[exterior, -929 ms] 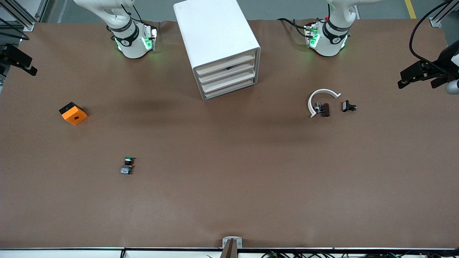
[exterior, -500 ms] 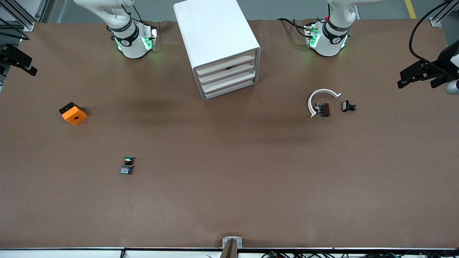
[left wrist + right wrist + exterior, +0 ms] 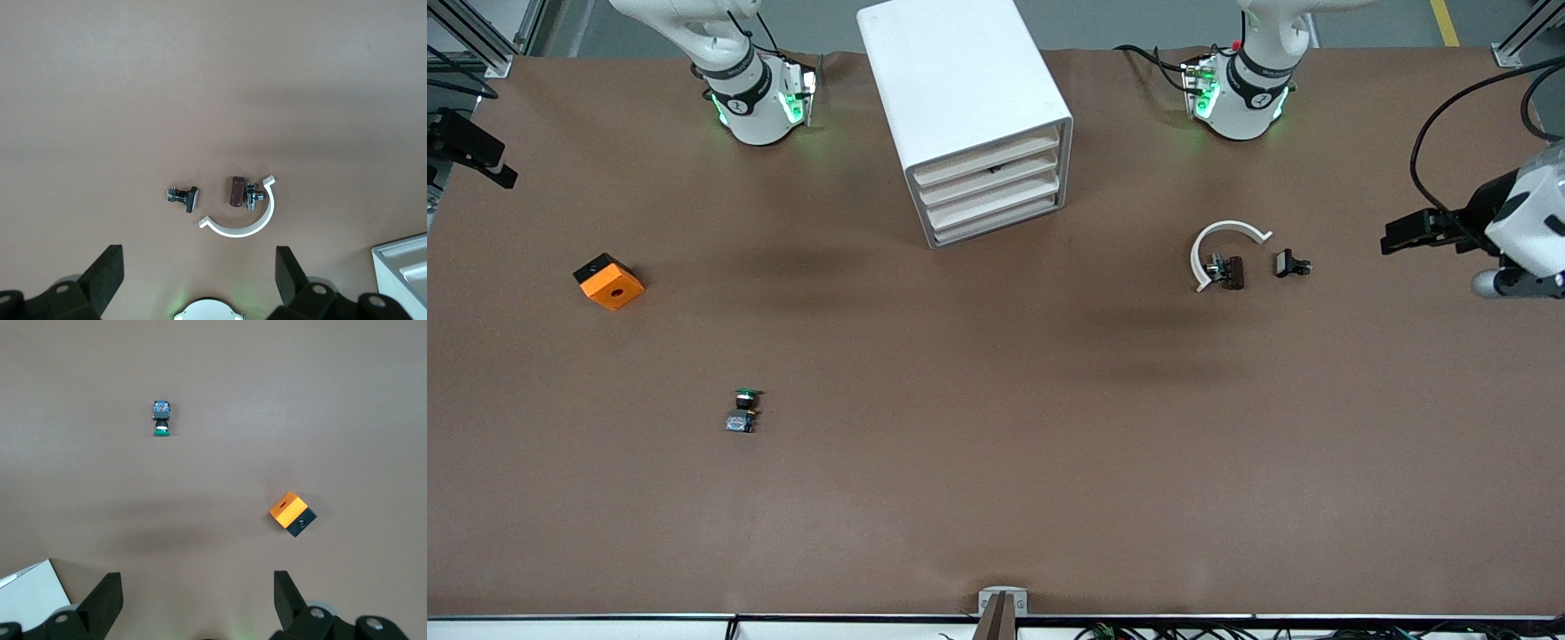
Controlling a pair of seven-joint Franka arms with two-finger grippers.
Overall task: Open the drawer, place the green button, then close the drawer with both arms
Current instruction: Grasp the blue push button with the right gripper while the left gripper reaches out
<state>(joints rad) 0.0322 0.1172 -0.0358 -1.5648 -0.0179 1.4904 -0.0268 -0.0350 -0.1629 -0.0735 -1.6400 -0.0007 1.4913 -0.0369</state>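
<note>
While all four drawers (image 3: 985, 174) sit flush in the white cabinet (image 3: 960, 80), nothing is in either hand: both grippers are up in the air with fingers spread wide and nothing between them.

Left gripper (image 3: 198, 277): over the left arm's end of the table, at the edge of the front view (image 3: 1405, 236). Its wrist view looks down on a white arc (image 3: 243, 223), a small dark brown part (image 3: 235, 191) touching a metal bit inside the arc, and a small black part (image 3: 183, 197) just beside them. A corner of the cabinet shows at the frame edge.

Right gripper (image 3: 198, 597): over the right arm's end of the table, only a dark piece of it visible in the front view (image 3: 467, 151). Its wrist view shows the button (image 3: 161, 417) and the orange cube (image 3: 292, 513), well apart from each other.

Button (image 3: 742, 411) lies on its side on the bare table, green cap pointing toward the arm bases, nearer the front camera than the orange cube (image 3: 609, 281) and well apart from the cabinet. Cabinet stands between the two arm bases, drawer fronts angled toward the left arm's end
</note>
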